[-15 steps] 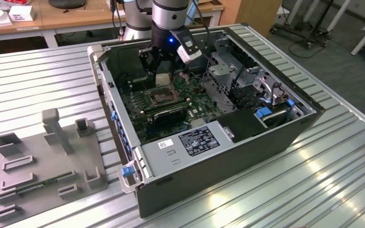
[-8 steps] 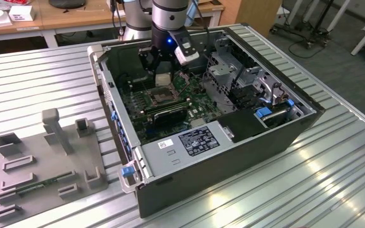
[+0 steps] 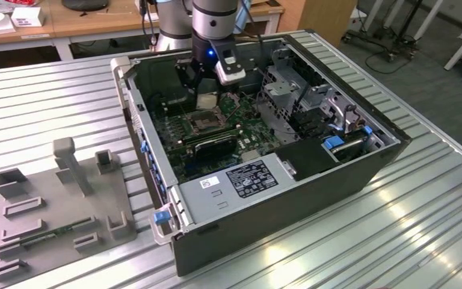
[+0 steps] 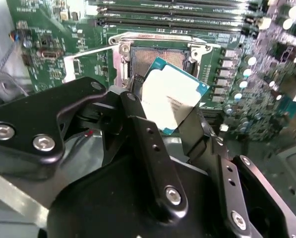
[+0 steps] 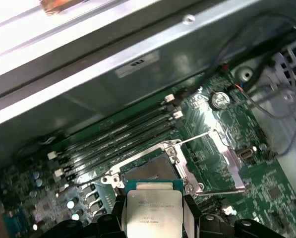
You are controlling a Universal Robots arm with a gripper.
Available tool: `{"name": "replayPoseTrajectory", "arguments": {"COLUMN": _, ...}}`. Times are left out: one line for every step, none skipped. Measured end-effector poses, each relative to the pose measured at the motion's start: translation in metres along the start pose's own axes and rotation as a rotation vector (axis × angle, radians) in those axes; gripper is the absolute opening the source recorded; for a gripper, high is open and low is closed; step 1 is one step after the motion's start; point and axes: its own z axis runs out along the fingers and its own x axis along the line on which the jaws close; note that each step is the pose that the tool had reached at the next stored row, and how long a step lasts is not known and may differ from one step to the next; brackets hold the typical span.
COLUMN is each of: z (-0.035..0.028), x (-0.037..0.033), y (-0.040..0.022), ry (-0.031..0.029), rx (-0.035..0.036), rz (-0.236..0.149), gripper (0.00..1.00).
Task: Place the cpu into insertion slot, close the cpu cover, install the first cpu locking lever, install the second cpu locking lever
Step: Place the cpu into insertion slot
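My gripper (image 3: 207,97) hangs inside the open computer case, shut on the cpu (image 3: 207,101), a small square chip with a pale metal face. In both wrist views the cpu (image 4: 170,99) (image 5: 152,210) sits clamped by its edges between the black fingers (image 4: 143,134). It hovers just above and slightly short of the insertion slot (image 4: 155,57) (image 5: 150,168). The slot (image 3: 201,123) is uncovered, with a dark centre and a silvery rim. The cpu cover (image 5: 227,156) (image 4: 88,62), a thin silvery frame, is swung open to one side of the slot.
The black case (image 3: 295,198) lies on its side on a slatted metal table (image 3: 423,229). Long black memory slots (image 5: 118,134) run beside the socket. A drive cage (image 3: 283,90) and a power supply (image 3: 243,177) crowd the exterior view's right. A grey fixture (image 3: 58,211) stands at its left.
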Motion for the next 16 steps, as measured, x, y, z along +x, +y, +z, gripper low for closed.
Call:
{"name": "replayPoseTrajectory", "arguments": {"z": 0.0002, "x": 0.0, "y": 0.0, "ry": -0.0016, "rx": -0.0003, "rz": 0.018, "gripper": 0.54}}
{"name": "replayPoseTrajectory", "arguments": {"z": 0.0004, "x": 0.0, "y": 0.0, "ry": -0.0032, "rx": -0.0006, "rz": 0.036, "gripper": 0.54}}
{"name": "replayPoseTrajectory", "arguments": {"z": 0.0007, "x": 0.0, "y": -0.0001, "ry": -0.0049, "rx": -0.0008, "rz": 0.055, "gripper": 0.54}}
{"name": "replayPoseTrajectory", "arguments": {"z": 0.0009, "x": 0.0, "y": -0.0001, "ry": -0.0065, "rx": -0.0011, "rz": 0.073, "gripper": 0.54}}
{"name": "replayPoseTrajectory", "arguments": {"z": 0.0011, "x": 0.0, "y": -0.0001, "ry": -0.0081, "rx": -0.0013, "rz": 0.091, "gripper": 0.54}}
{"name": "replayPoseTrajectory", "arguments": {"z": 0.0013, "x": 0.0, "y": -0.0001, "ry": -0.0097, "rx": -0.0016, "rz": 0.109, "gripper": 0.54}}
{"name": "replayPoseTrajectory", "arguments": {"z": 0.0015, "x": 0.0, "y": -0.0001, "ry": -0.0114, "rx": -0.0019, "rz": 0.127, "gripper": 0.54}}
{"name": "replayPoseTrajectory", "arguments": {"z": 0.0017, "x": 0.0, "y": -0.0001, "ry": -0.0129, "rx": -0.0022, "rz": 0.144, "gripper": 0.54}}
{"name": "replayPoseTrajectory", "arguments": {"z": 0.0018, "x": 0.0, "y": -0.0002, "ry": -0.0145, "rx": -0.0024, "rz": 0.162, "gripper": 0.54}}
{"name": "replayPoseTrajectory", "arguments": {"z": 0.002, "x": 0.0, "y": -0.0002, "ry": -0.0163, "rx": -0.0027, "rz": 0.182, "gripper": 0.54}}
{"name": "replayPoseTrajectory", "arguments": {"z": 0.0022, "x": 0.0, "y": -0.0002, "ry": -0.0179, "rx": -0.003, "rz": 0.2, "gripper": 0.54}}
{"name": "replayPoseTrajectory", "arguments": {"z": 0.0024, "x": 0.0, "y": -0.0002, "ry": -0.0196, "rx": -0.0033, "rz": 0.218, "gripper": 0.54}}
{"name": "replayPoseTrajectory", "arguments": {"z": 0.0026, "x": 0.0, "y": -0.0002, "ry": -0.0212, "rx": -0.0036, "rz": 0.236, "gripper": 0.54}}
{"name": "replayPoseTrajectory", "arguments": {"z": 0.0027, "x": 0.0, "y": -0.0002, "ry": -0.0227, "rx": -0.0038, "rz": 0.254, "gripper": 0.54}}
{"name": "replayPoseTrajectory", "arguments": {"z": 0.0029, "x": -0.0001, "y": -0.0003, "ry": -0.0244, "rx": -0.0041, "rz": 0.271, "gripper": 0.54}}
{"name": "replayPoseTrajectory", "arguments": {"z": 0.0031, "x": 0.0, "y": -0.0003, "ry": -0.026, "rx": -0.0044, "rz": 0.29, "gripper": 0.54}}
